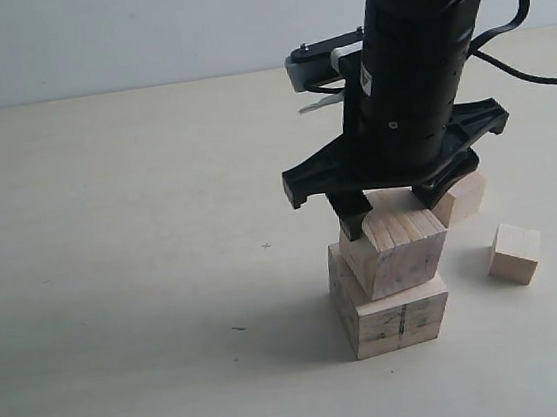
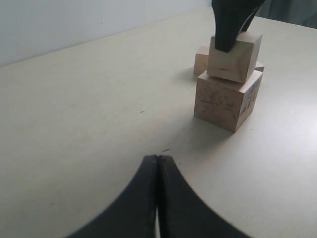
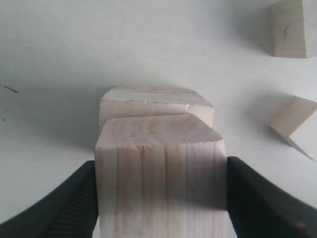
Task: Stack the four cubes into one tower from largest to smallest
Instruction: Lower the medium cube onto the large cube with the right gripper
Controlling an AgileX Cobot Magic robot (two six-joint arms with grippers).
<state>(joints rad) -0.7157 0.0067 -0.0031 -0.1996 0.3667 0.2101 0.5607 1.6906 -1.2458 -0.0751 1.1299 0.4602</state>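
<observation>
Second cube [image 1: 399,253]: likely light, rigid, smooth wood; hold opposite flat faces.
Right gripper [image 3: 161,203]: jaws clamped on it.
Left gripper [image 2: 157,198]: jaws together.

The scene is set on a pale cream table [image 1: 111,238] with a matte, faintly flecked top. Two small blemishes are visible on it: a short dark mark [image 1: 237,328] and a tiny cross-shaped mark [image 1: 267,245]. A plain, pale blue-grey wall [image 1: 88,39] is seen behind the table's far edge. Illumination is soft and diffuse. Only a weak, blurred shadow [image 1: 283,334] is cast on the tabletop.
</observation>
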